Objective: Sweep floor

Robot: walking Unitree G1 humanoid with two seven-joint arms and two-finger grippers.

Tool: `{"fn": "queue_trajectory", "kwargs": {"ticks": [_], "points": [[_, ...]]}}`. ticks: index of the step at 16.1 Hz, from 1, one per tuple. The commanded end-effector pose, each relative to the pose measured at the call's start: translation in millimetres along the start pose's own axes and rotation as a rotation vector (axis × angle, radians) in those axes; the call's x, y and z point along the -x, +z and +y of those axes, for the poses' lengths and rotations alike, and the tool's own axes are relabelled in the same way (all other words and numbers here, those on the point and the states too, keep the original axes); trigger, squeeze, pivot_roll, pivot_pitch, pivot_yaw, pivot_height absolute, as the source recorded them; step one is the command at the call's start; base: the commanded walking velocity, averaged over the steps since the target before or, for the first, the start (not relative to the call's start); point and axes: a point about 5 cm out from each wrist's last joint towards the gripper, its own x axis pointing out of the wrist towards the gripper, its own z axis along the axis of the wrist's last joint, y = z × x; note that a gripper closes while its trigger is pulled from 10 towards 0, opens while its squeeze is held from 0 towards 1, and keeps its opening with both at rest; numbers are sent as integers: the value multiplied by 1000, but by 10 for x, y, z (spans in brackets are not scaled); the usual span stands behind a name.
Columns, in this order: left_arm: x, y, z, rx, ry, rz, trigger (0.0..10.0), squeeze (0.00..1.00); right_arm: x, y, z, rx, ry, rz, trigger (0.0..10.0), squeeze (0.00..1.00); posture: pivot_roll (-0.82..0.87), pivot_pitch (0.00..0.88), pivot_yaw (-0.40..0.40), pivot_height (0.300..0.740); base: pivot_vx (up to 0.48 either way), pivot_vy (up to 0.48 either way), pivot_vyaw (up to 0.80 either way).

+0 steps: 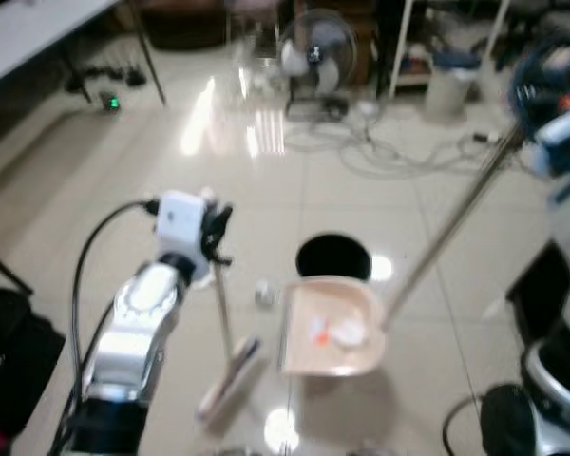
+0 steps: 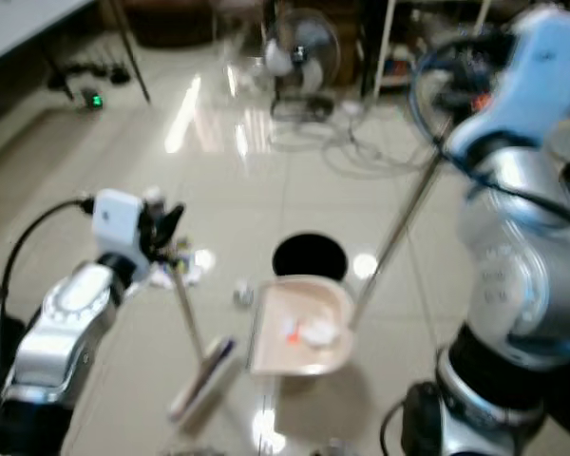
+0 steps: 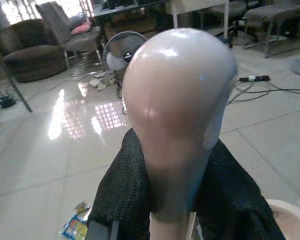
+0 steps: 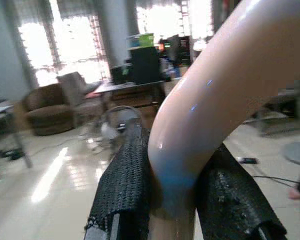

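Left gripper (image 3: 170,200) clamped on broom handle (image 1: 220,304) — head below, beside dustpan (image 1: 331,328). Right gripper (image 4: 172,200) clamped on dustpan handle (image 1: 446,233) — steadying pan with swept litter (image 1: 337,332).

Blurred floor scene, details lost

Debris (image 1: 337,332) in the dustpan (image 1: 331,326) was too blurred to identify; the broom (image 1: 230,378) head smeared soft.

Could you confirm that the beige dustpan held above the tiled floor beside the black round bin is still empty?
Not quite: the beige plastic dustpan is not empty. The left eye view shows small white and orange scraps inside it. It is held above the tiled floor beside the black round bin.
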Motion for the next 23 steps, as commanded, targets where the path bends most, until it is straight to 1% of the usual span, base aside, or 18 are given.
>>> {"fn": "queue_trajectory", "kwargs": {"ticks": [1, 6, 10, 12, 15, 20, 23], "points": [[12, 59, 97, -31, 26, -22, 10000, 0, 17, 61, 94, -15, 42, -32, 10000, 0, -75, 78, 68, 740, 379, 0, 0], [-12, 62, 141, -37, 50, -24, 10000, 0, 14, 85, 48, -13, 25, -48, 10000, 0, -71, 75, 69, 740, 383, 0, 0], [15, 48, 191, -39, 65, -19, 10000, 0, 9, 75, 71, -16, 33, -54, 10000, 0, -64, 71, 63, 740, 386, 0, 0], [21, 40, 197, -30, 77, -17, 10000, 0, 11, 63, 74, -41, 22, -55, 10000, 0, -65, 66, 60, 740, 399, 0, 0], [19, 41, 190, -31, 81, -21, 10000, 0, -11, 20, 60, -36, 8, -52, 10000, 0, -58, 66, 55, 740, 400, 0, 0], [26, 56, 250, -39, 104, -26, 10000, 0, -28, 29, 65, -45, 7, -73, 10000, 0, -51, 62, 57, 740, 405, 0, 0], [2, 88, 273, -45, 104, -34, 10000, 0, -14, -15, -13, -58, -23, -63, 10000, 0, -47, 56, 53, 740, 406, 0, 0]]}}
